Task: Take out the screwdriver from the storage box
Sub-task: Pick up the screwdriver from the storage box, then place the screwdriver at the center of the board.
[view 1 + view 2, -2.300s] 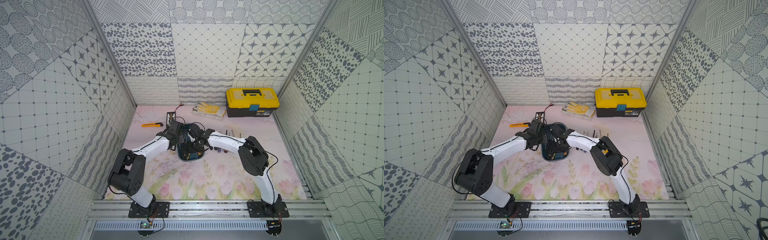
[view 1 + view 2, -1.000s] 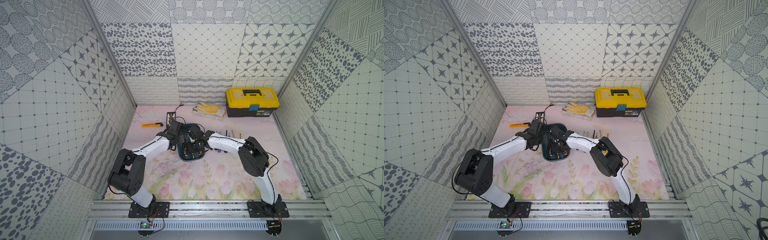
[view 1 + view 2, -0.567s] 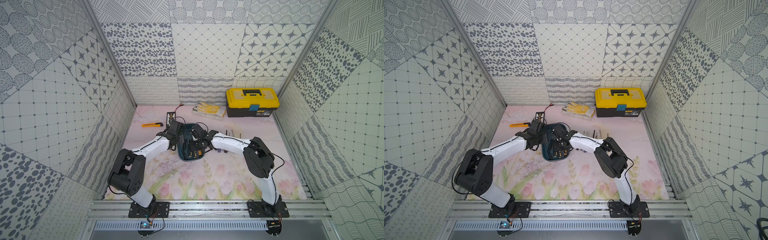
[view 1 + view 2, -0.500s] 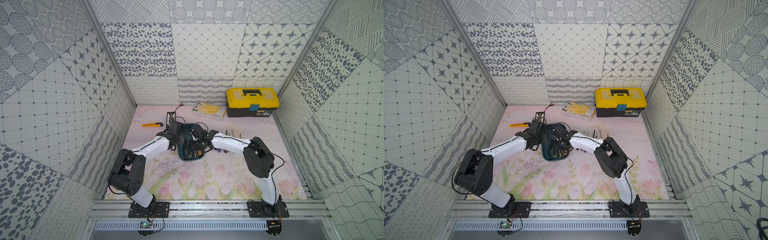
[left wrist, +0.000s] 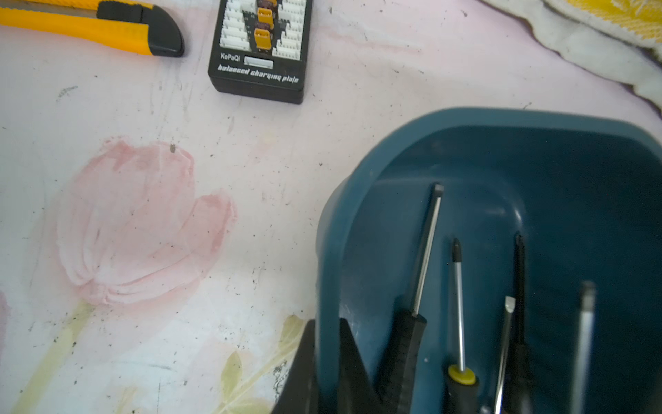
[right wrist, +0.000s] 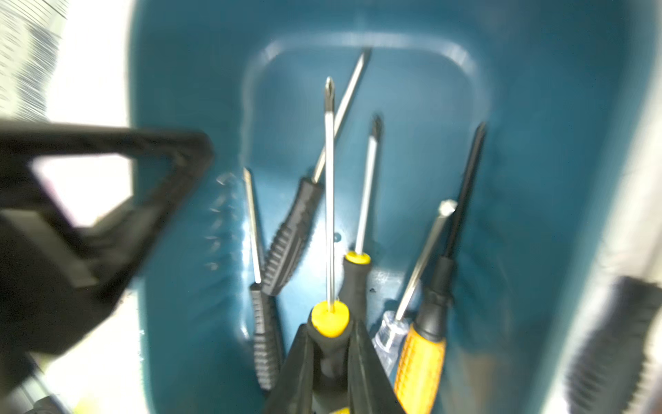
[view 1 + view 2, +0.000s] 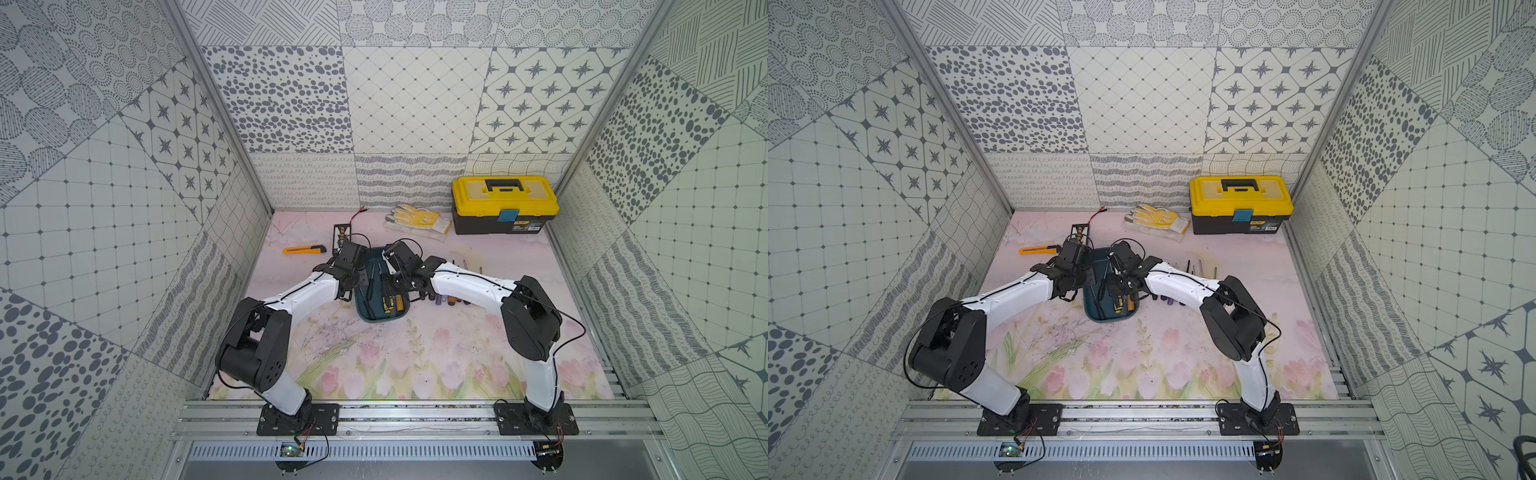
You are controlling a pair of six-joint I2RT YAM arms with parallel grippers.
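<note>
Teal storage box [image 7: 379, 318], mid-frame in both top views, holds several screwdrivers [image 6: 290, 233] — right gripper [image 6: 329, 344] clamps the yellow-collared Phillips screwdriver [image 6: 329, 200] inside it; left gripper [image 5: 327, 358] pinches its rim.

One storage box [image 7: 380, 319] holding six screwdrivers [image 6: 329, 179]; a few loose screwdrivers [image 7: 439, 300] beside it, too small to count. One yellow toolbox [image 7: 505, 199], one utility knife [image 7: 303, 249], one charging board [image 7: 341, 234]; gloves [image 7: 417, 218], number unclear.

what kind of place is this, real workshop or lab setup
Most likely a robot test cell dressed as a workbench: two arms mounted on a rail, patterned panel walls around a floral mat, plus a toolbox, gloves and knife.
</note>
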